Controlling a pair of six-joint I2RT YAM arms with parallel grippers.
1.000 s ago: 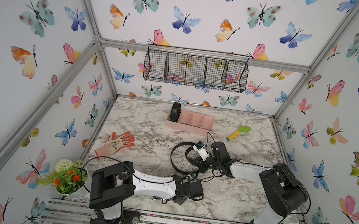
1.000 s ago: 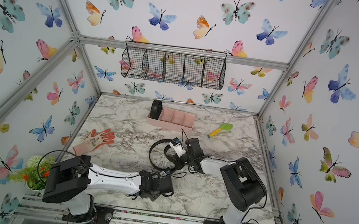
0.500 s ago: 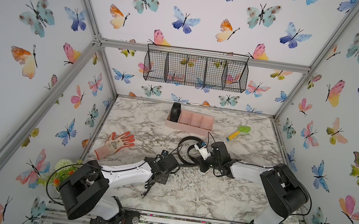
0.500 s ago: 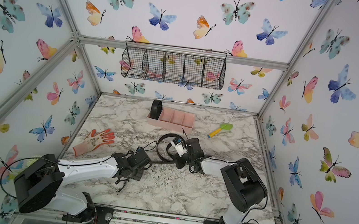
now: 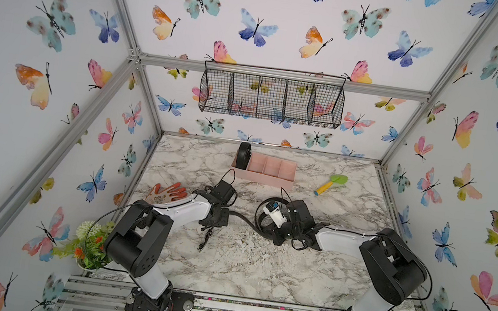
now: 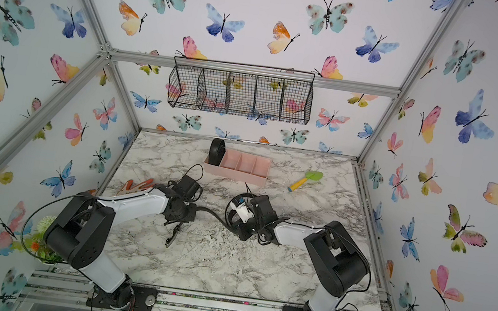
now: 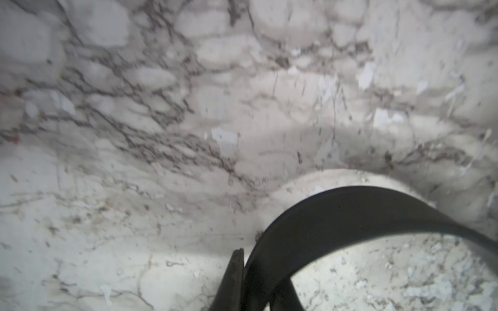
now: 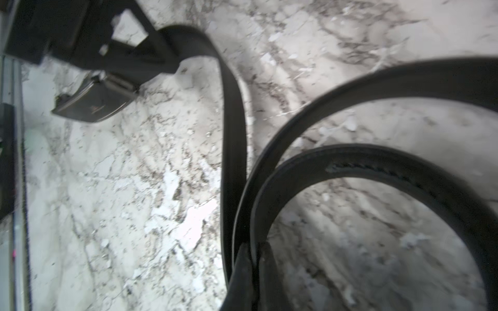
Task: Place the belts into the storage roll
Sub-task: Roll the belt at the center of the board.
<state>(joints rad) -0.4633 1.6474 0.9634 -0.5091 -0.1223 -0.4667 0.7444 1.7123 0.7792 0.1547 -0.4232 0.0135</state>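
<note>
Butterfly-papered walls are enclosing the marble tabletop [image 5: 257, 273] where we are working, and a black wire basket [image 5: 270, 98] is hanging on the back wall. Toward the back, the storage roll [image 5: 267, 179] is lying flat. A rolled belt [image 5: 243, 155] is standing on edge in its end compartment on our left side, rising above the rim. Nearer the front, we are holding the loose belt [image 5: 243, 220] between both arms, well apart from the storage roll. Our right gripper [image 8: 254, 250] is pressing its fingers together on the strap where it is curling into a coil; in the right wrist view two layers of that coil are meeting right at the fingertips. Our left gripper [image 7: 253, 280] is pinching the same belt farther along, close to the buckle [image 8: 93, 102]. The buckle is hanging out past the fingers, and we cannot tell whether it is touching the marble. Between the two grips the strap is running in a curve over the table. An orange glove [image 5: 166, 192] is lying just behind our left arm, a green-and-yellow toy shovel [image 5: 331, 182] is sitting to the right of the storage roll, and a small potted plant [image 5: 90, 243] is standing at the front left corner.
</note>
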